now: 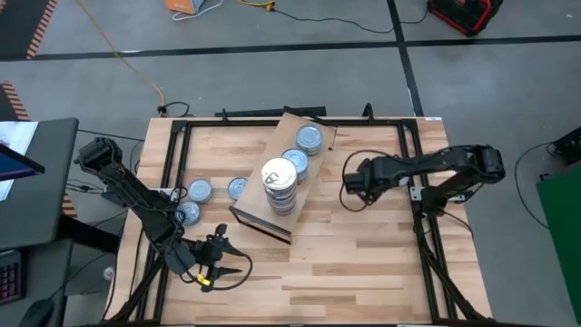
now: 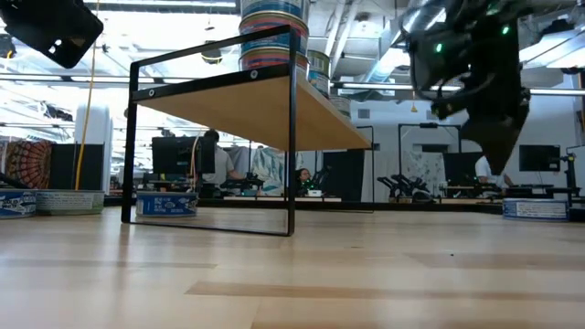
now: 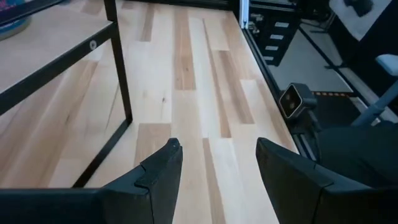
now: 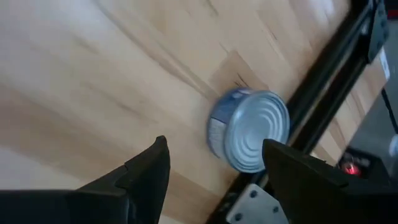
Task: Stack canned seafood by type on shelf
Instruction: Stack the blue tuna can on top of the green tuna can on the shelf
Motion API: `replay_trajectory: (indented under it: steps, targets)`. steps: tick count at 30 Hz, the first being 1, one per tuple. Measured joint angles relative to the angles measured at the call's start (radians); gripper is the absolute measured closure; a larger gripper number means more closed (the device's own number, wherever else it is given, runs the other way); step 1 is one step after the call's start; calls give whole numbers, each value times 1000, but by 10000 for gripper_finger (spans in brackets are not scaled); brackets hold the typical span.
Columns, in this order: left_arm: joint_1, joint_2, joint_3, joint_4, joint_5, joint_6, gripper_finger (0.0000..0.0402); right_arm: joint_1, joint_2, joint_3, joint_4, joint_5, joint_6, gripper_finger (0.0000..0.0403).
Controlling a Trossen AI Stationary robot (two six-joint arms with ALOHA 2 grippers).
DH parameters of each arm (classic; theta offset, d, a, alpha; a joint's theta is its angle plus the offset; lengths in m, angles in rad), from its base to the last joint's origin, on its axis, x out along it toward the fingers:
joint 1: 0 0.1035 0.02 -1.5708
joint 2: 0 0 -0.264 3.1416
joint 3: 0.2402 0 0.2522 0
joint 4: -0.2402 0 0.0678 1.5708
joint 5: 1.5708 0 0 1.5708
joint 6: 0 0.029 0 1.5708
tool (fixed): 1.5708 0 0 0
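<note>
Right gripper (image 1: 348, 188) open beside shelf (image 1: 313, 143); loose can (image 4: 249, 129) ahead.

can (image 4: 252, 130): silver-topped, seen beside black frame rail (image 4: 329, 93) | right gripper (image 4: 214, 171): fingers parted, nothing held | tabletop (image 4: 93, 68): wood
</note>
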Motion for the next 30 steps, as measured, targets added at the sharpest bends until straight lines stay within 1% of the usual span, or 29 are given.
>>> replay_trajectory:
  steps: [6,9,14,20,24,30]
  targets:
    - [-7,0,0,-22,-18,36,200,-143,0,-42,18,2,-60,111]
    - [-7,0,0,-25,-21,60,200,-183,0,-59,50,13,-75,111]
    - [-7,0,0,-28,-23,76,200,-246,0,-67,50,88,-50,112]
    - [-7,0,0,-42,-23,75,200,-315,16,-67,33,100,-57,112]
    - [-7,0,0,-42,-22,75,200,-333,88,-67,20,98,-71,112]
    - [-7,0,0,-42,-12,65,200,-292,224,-66,26,86,-105,112]
